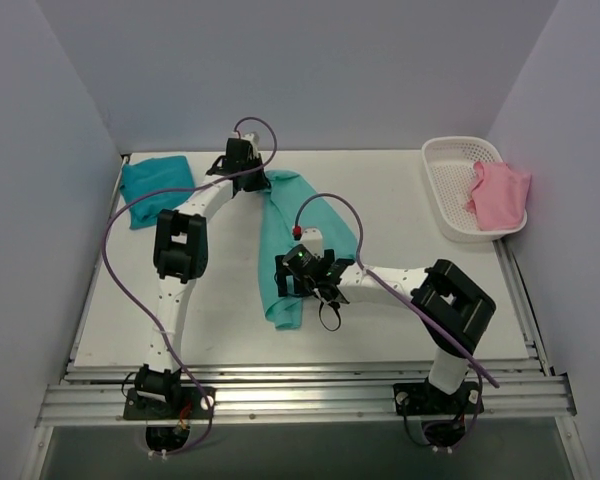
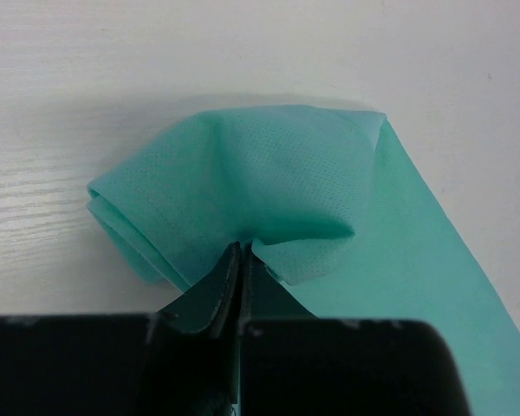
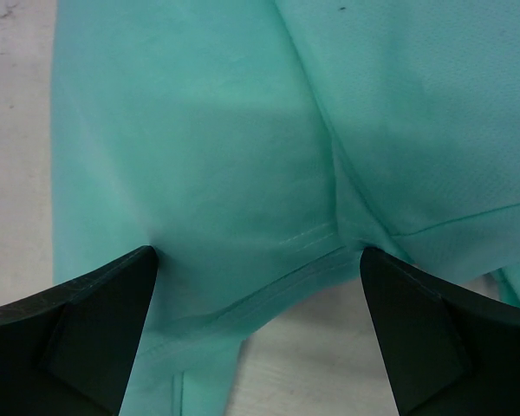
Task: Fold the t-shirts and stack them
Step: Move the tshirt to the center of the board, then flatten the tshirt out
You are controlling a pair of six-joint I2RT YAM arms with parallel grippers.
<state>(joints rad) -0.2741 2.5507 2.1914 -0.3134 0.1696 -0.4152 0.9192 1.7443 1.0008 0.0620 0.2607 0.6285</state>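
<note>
While the folded teal shirt (image 1: 155, 188) sits far left on the surface (image 1: 230, 300), your left pincer (image 2: 241, 260) pinches the limp mint shirt (image 1: 325, 220) at its far end. Your right pincer (image 3: 258, 260) gapes wide over the near hem; grip there, through every layer.

A white basket (image 1: 448, 185) sits at the far right corner of my table (image 1: 400, 200), turned slightly askew to the table's edges. A pink cloth (image 1: 500, 195) lies crumpled in it and hangs over its right rim. The table is white with a faint wood grain. A metal rail (image 1: 310, 398) runs along its near edge. Plain grey walls (image 1: 310, 70) close off the back and both sides.
</note>
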